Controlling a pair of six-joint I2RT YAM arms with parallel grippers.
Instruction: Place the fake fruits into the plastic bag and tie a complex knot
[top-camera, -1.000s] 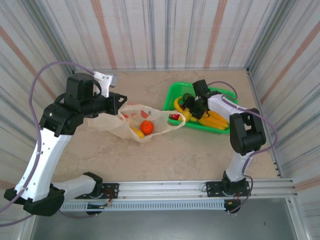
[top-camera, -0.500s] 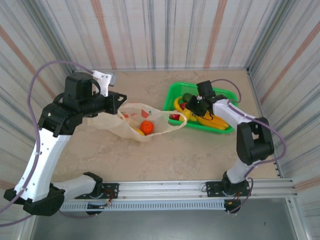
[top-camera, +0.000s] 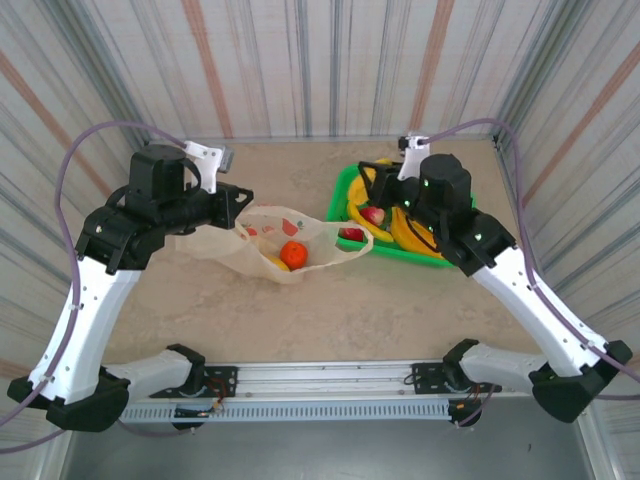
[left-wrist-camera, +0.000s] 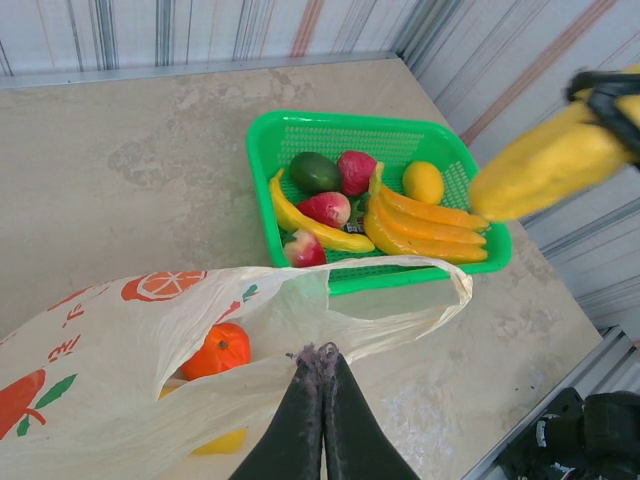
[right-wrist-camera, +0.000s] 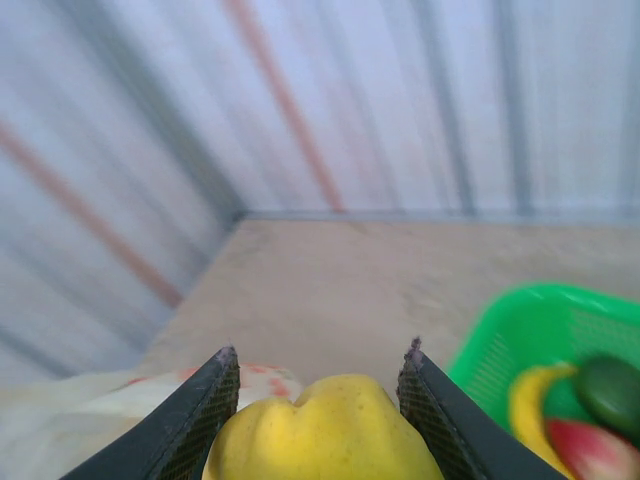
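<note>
The plastic bag (top-camera: 285, 238) lies open on the table, with an orange fruit (top-camera: 292, 254) and a yellow one (top-camera: 273, 265) inside. My left gripper (top-camera: 240, 205) is shut and empty above the bag. My right gripper (right-wrist-camera: 320, 348) is shut on a yellow fake fruit (right-wrist-camera: 325, 430), raised above the green basket's left end. That fruit (left-wrist-camera: 545, 165) also hangs at the upper right of the left wrist view. More fake fruits, bananas (left-wrist-camera: 420, 220), red ones (left-wrist-camera: 325, 208) and a green one (left-wrist-camera: 315, 172), lie in the basket.
The green basket (top-camera: 345, 185) stands right of the bag, its near wall (left-wrist-camera: 420, 278) just behind the bag's loop handle (left-wrist-camera: 455, 295). Striped walls close in the table on three sides. A metal rail (top-camera: 330, 385) runs along the near edge.
My right gripper closed on the yellow fruit in the basket and the arm rose high above it. The left arm and the bag stayed put.
</note>
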